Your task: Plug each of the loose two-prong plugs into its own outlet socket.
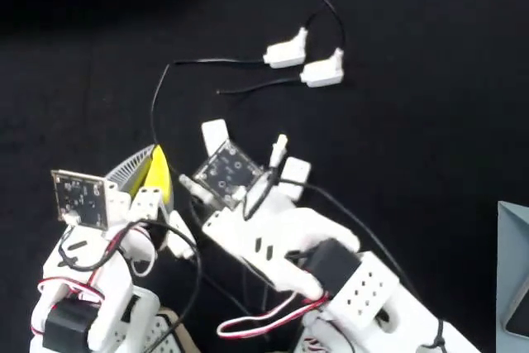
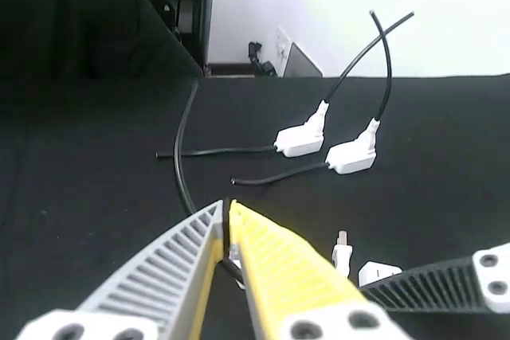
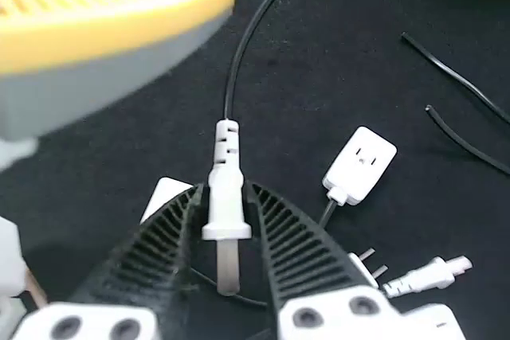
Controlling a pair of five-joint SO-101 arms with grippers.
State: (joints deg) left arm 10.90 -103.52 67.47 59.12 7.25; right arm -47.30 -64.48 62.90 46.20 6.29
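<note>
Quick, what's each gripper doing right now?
Left gripper: closed on the black cord.
Right gripper: closed, holding a white two-prong plug.

One white two-prong plug (image 3: 225,212) sits in the right hand (image 3: 225,195), prongs toward the wrist. A white socket (image 3: 360,163) and a second plug (image 3: 422,274) lie nearby; two corded blocks (image 1: 287,51) (image 1: 323,72), probably sockets, farther.
</note>
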